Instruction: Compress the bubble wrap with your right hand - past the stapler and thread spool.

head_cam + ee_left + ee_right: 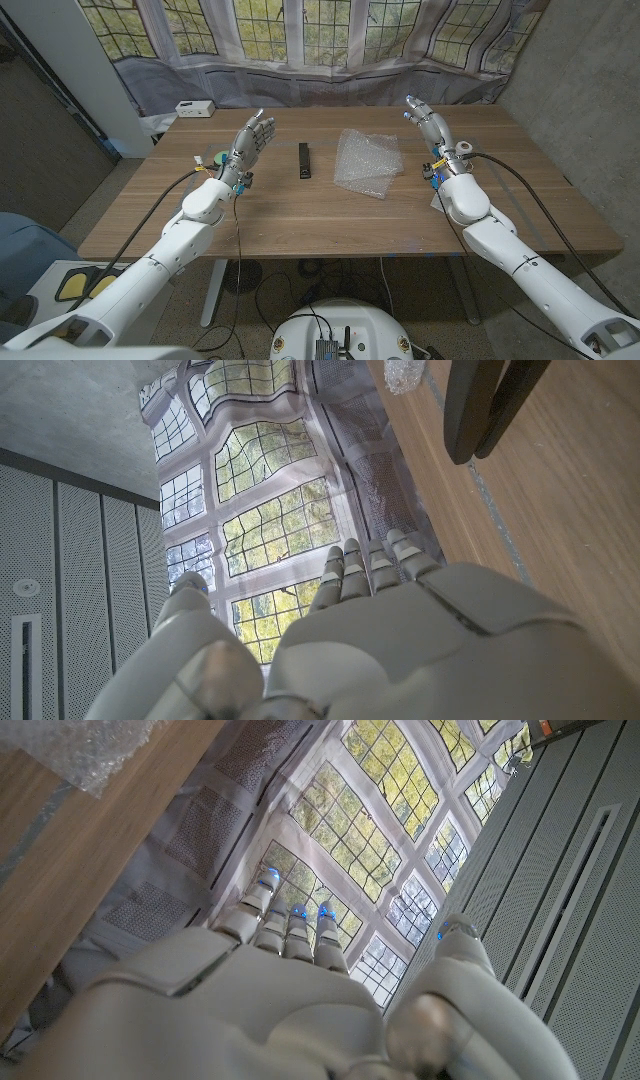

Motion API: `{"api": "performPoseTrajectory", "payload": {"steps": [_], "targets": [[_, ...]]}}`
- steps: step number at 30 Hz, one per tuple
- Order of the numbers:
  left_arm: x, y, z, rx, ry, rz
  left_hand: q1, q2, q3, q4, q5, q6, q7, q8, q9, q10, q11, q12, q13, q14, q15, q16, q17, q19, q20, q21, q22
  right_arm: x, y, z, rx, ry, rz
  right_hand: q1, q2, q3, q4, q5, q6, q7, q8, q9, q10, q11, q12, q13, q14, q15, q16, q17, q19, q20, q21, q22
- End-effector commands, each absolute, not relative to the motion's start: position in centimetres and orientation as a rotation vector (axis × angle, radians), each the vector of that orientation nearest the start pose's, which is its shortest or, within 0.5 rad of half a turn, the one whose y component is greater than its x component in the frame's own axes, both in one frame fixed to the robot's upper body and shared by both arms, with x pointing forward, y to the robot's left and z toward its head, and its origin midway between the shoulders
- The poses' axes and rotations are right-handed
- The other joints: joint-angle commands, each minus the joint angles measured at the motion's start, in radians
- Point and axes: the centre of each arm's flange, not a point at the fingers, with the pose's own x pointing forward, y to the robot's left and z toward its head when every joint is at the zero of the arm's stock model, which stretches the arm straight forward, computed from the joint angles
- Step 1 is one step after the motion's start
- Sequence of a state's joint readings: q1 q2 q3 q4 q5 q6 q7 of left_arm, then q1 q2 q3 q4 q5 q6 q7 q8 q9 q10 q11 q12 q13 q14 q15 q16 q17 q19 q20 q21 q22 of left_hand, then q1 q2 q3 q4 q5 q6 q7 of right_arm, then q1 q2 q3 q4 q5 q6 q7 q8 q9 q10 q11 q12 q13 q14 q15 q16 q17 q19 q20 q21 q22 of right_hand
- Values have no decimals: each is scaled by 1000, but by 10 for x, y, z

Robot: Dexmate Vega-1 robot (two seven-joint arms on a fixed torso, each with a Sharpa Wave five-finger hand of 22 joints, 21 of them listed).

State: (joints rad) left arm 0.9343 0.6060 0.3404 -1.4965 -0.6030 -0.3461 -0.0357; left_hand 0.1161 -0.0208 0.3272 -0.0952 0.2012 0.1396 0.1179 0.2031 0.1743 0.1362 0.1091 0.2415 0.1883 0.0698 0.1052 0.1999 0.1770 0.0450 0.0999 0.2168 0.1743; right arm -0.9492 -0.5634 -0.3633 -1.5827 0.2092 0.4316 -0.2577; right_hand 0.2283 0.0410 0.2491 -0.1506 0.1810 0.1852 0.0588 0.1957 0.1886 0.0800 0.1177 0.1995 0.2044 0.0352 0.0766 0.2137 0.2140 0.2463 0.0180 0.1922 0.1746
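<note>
A wooden table (300,215) stands before a backdrop printed with leaded windows (300,30). Between the two raised hands, a black stapler (304,161) lies on the wood, nearer the left hand (250,143) than the right hand (428,122). A small white box (194,108) sits at the far corner beyond the left hand. Something small and green-and-white (212,158) sits just outside the left wrist; it is too small to make out.

The bubble wrap (367,163), a crumpled clear sheet, lies on the table just inside the right hand and a little nearer the robot, not touching it. The stapler lies beyond the sheet from that hand.

The right hand is raised above the table, fingers straight and close together, holding nothing. The left hand is likewise raised, fingers close together and empty.
</note>
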Motion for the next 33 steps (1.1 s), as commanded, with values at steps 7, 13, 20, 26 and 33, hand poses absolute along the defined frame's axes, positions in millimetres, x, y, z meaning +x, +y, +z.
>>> {"api": "performPoseTrajectory", "payload": {"steps": [7, 13, 20, 26, 33], "targets": [[603, 288, -1, 73, -738, -281, 11, 4, 3, -9, -5, 8, -2, -2, 5, 7, -2, -3, 6, 5, 5, -4, 3, 0, 3, -5, 5, 564, -235, 25, -464, -971, 7, 23, 5, 8, -4, -3, 28, 4, 10, 3, -12, 3, -2, -1, -12, 6, -5, 1, -6, -3, -2, 1], [602, 288, 2, 71, -744, -290, 11, 4, 2, -9, -5, 6, -3, -5, 5, 6, 0, -5, 6, 4, 6, -5, 3, -1, 3, -7, 5, 563, -232, 29, -513, -970, -6, 36, 7, 13, -7, -3, -1, -4, -2, 3, -17, 1, -3, -2, -17, 6, -8, -1, -12, -4, -2, 1], [605, 287, 0, 63, -738, -294, 11, 5, 2, -10, -6, 8, -2, -5, 5, 6, 0, -6, 6, 3, 7, -6, 3, -1, 4, -8, 5, 563, -227, 34, -562, -964, -22, 45, 6, 15, -8, -4, -14, -7, -6, 3, -44, 1, -11, -3, -35, 8, -15, -2, -32, -5, -6, 1], [608, 285, -2, 56, -735, -301, 12, 5, 2, -10, -6, 9, -2, -5, 5, 6, 0, -7, 6, 4, 6, -7, 3, -2, 5, -9, 5, 562, -219, 37, -640, -967, -32, 50, 6, 16, -5, -5, 2, -21, 1, 4, -68, -8, -13, -4, -66, 8, -23, -2, -59, -9, -10, 1], [608, 285, -1, 54, -739, -297, 12, 5, 1, -11, -7, 11, -3, -6, 5, 5, 0, -9, 6, 4, 6, -7, 3, -4, 6, -10, 5, 563, -211, 42, -711, -957, -32, 57, 6, 17, -5, -4, -52, -26, -16, 4, -67, -12, -8, -5, -62, 3, -17, -3, -58, -10, -4, 1]]}}
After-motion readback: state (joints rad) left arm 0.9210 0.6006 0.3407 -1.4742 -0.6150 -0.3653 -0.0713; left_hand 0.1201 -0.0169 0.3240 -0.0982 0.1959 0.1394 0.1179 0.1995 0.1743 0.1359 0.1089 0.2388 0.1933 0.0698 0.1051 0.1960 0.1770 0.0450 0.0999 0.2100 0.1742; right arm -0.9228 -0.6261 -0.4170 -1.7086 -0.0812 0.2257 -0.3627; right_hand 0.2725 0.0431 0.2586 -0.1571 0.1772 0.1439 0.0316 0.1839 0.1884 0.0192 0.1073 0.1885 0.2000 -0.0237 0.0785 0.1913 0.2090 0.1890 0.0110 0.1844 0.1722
